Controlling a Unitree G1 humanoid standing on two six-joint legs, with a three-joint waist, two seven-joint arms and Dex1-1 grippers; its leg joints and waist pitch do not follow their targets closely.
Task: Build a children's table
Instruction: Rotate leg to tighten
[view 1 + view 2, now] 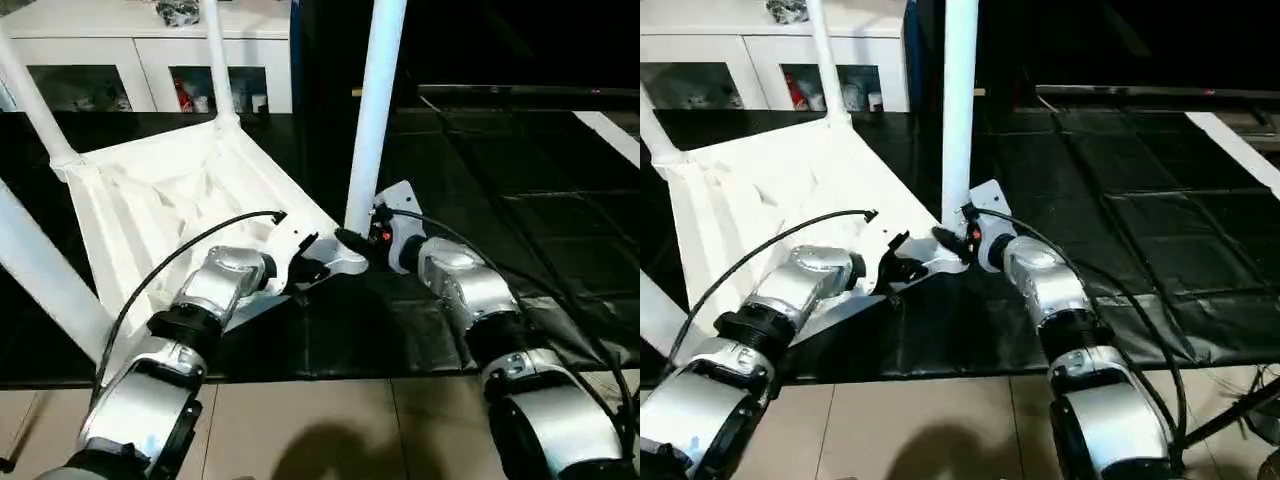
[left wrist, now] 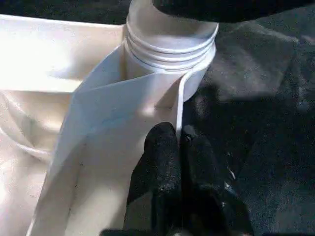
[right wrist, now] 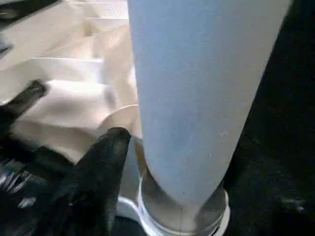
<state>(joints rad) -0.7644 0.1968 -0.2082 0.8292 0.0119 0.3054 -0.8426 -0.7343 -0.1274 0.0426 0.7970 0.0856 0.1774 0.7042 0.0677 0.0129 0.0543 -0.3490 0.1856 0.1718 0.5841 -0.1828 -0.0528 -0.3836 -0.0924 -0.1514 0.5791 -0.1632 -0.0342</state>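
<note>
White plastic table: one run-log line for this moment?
white plastic table top: upside down | near-corner white tubular leg: upright in socket | left gripper: shut on rim | right gripper: at leg base

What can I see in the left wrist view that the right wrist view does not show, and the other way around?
Left wrist view: the left tool, its two black fingers pressed together at the thin side wall of the table top, and the threaded rings of the corner socket.

Right wrist view: the long smooth shaft of the leg rising from the socket, one black finger beside its base, and the ribbed underside.

Both: the same white corner socket and the black mat.
</note>
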